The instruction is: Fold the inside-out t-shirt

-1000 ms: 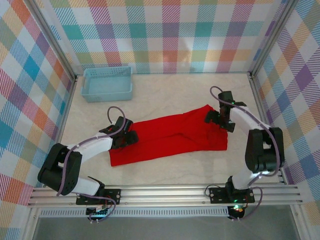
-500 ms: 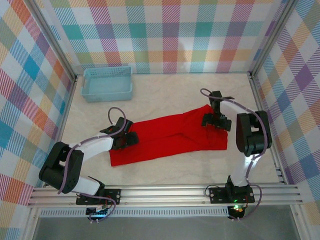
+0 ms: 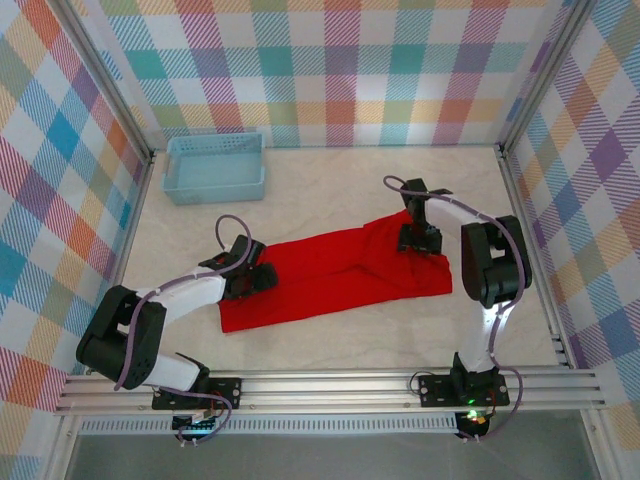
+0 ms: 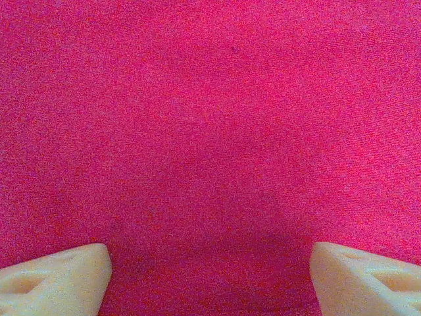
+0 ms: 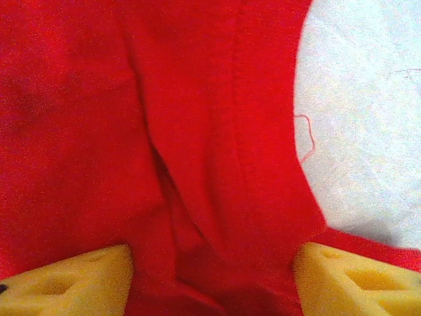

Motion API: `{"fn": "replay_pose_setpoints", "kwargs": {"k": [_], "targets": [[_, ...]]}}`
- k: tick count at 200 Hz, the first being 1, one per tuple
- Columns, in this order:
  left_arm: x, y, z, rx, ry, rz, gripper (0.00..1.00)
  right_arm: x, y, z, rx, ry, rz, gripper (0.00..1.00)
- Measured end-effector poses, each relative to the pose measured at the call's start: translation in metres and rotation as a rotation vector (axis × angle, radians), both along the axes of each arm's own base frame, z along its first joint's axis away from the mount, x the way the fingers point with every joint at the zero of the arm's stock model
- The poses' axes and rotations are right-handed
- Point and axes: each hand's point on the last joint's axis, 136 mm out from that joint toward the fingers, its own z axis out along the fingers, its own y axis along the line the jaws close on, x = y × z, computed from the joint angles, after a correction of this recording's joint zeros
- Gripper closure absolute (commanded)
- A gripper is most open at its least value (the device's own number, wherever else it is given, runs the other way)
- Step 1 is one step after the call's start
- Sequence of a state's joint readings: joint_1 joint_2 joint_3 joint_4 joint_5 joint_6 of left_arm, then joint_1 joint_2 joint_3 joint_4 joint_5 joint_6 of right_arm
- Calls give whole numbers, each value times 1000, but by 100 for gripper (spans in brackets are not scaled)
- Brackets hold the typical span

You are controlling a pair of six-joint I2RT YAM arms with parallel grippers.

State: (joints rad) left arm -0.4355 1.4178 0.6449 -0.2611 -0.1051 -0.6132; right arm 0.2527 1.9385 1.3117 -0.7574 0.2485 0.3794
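The inside-out t-shirt (image 3: 340,275) lay as a long, narrow red band across the middle of the tabletop (image 3: 330,190). Its left end was nearer the arms and its right end farther back, well apart from the light-blue basket (image 3: 216,168). The left hand (image 3: 250,275) sat low over the band's left end, released, its pale fingertips (image 4: 66,270) wide apart over flat cloth with nothing pinched. The right hand (image 3: 418,238) stood at the far right end, also unclenched, its yellow fingertips (image 5: 79,273) straddling a raised ridge of cloth beside a stitched, curved edge. The step looked like taking hold of both ends for the next fold. To do it well, the right hand would want to close on ridge and hem together, catching every layer. The left had no crease to bite, so it would probably need to shift to an edge first. Both should then lift evenly so the band did not twist.
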Motion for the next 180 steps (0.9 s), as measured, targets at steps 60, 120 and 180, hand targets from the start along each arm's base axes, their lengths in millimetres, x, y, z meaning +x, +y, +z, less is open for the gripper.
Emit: {"fn": "replay_pose_setpoints", "kwargs": {"k": [60,120,180], "targets": [[0,0,0,-2,-2,2,19,-2,7,-2,29,-26,8,86],[-3,-8,4,-33,0,-21,15,-22,-19,8,-21,-30,-51,100],[-13,-15,55,-62,-93,-60,11,-28,-57,64,-158,-95,-100,100]]}}
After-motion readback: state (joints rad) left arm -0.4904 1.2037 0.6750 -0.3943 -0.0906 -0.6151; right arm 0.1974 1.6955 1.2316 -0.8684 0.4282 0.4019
